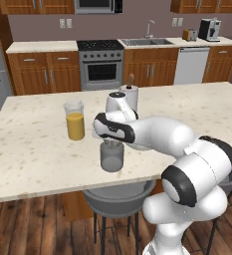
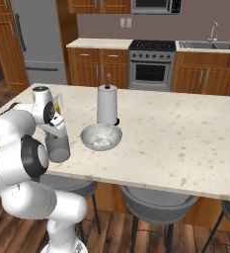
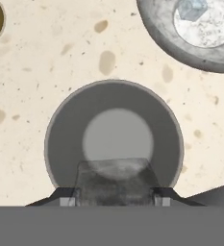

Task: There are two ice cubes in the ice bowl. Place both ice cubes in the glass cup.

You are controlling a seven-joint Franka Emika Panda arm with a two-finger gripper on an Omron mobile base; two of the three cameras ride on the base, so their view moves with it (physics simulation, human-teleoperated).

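Note:
My gripper [image 3: 114,199] points straight down over the smoky-grey glass cup [image 3: 65,139], shut on a pale translucent ice cube [image 3: 114,180] that hangs over the cup's mouth. In the left base view the gripper [image 1: 111,143] sits just above the cup [image 1: 112,159], near the counter's front edge. From the right base view, the cup [image 2: 58,148] stands left of the speckled ice bowl [image 2: 89,140]. A second ice cube [image 3: 192,9] lies inside the bowl [image 3: 166,41].
A taller glass of orange liquid [image 1: 75,122] stands left of the cup. A white paper-towel roll with a brown knob [image 2: 107,104] stands behind the bowl. Grey stools [image 1: 118,196] sit below the counter's front edge [image 2: 151,185].

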